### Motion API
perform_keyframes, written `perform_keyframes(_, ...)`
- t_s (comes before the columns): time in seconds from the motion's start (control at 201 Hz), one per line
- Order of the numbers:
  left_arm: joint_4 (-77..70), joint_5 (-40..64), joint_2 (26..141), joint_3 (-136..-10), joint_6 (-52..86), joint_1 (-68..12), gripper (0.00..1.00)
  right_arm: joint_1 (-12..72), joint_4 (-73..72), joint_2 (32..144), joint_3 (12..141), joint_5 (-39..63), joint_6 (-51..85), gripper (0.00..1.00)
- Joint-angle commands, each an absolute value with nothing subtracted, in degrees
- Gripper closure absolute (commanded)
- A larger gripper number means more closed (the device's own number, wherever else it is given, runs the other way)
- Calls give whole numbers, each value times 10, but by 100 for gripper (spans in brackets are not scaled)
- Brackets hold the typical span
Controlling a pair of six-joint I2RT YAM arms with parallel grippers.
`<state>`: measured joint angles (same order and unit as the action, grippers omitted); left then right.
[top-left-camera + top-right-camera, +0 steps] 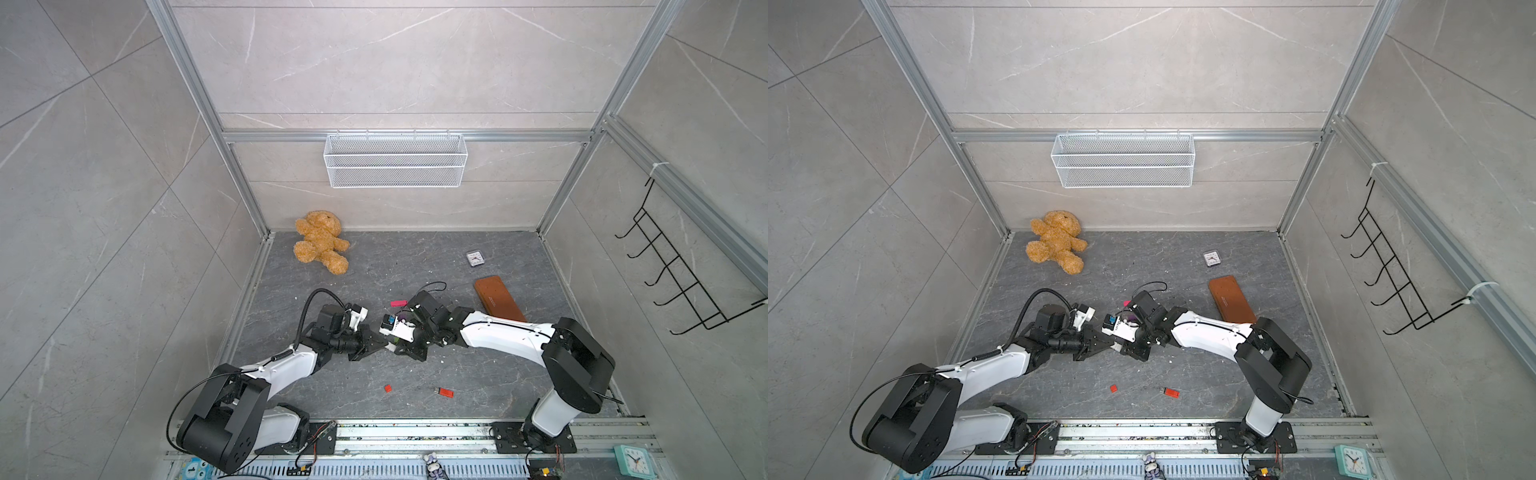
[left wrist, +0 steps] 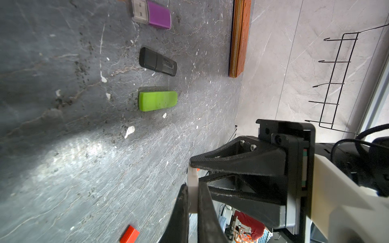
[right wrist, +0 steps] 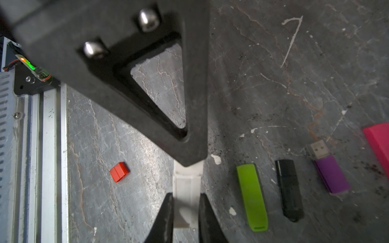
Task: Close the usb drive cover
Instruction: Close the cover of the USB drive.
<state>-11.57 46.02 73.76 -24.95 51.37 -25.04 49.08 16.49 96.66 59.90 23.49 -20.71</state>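
A white usb drive [image 3: 186, 185] hangs above the dark table between both grippers, which meet tip to tip mid-table. My right gripper [image 3: 186, 195] is shut on one end of it. My left gripper [image 2: 193, 187] is shut on the other end, seen as a thin white piece [image 2: 192, 178]. A seam crosses the drive near the left finger [image 3: 189, 105]; which part is the cover I cannot tell. In both top views the left gripper [image 1: 380, 341] and the right gripper [image 1: 395, 348] touch, hiding all but a small white piece of the drive.
On the table lie a green drive [image 3: 252, 196], a black drive [image 3: 289, 189], an uncapped purple drive [image 3: 330, 174] and a pink piece [image 3: 379, 143]. A red cap [image 1: 387, 388] and red drive [image 1: 445, 392] lie nearer. A brown case [image 1: 498, 299], small clock [image 1: 475, 258] and teddy [image 1: 320, 241] lie farther back.
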Motion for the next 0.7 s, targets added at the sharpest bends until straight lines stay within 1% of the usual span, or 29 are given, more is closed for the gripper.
perform_keyframes(0.0, -98, 503, 739, -266, 486, -283, 95, 502, 35, 954, 658, 314, -208, 83)
perform_keyframes(0.15, -53, 484, 739, -272, 472, -284, 95, 502, 17, 947, 651, 266, -206, 84)
perform_keyframes(0.269, -52, 483, 746, -275, 482, -284, 95, 502, -14, 936, 629, 234, -199, 84)
perform_keyframes(0.374, -53, 486, 756, -282, 490, -285, 95, 506, -56, 931, 610, 226, -184, 84)
perform_keyframes(0.494, -57, 495, 768, -288, 500, -285, 95, 516, -58, 939, 614, 206, -188, 84)
perform_keyframes(0.693, -59, 495, 772, -292, 496, -287, 95, 516, -53, 946, 625, 231, -185, 83)
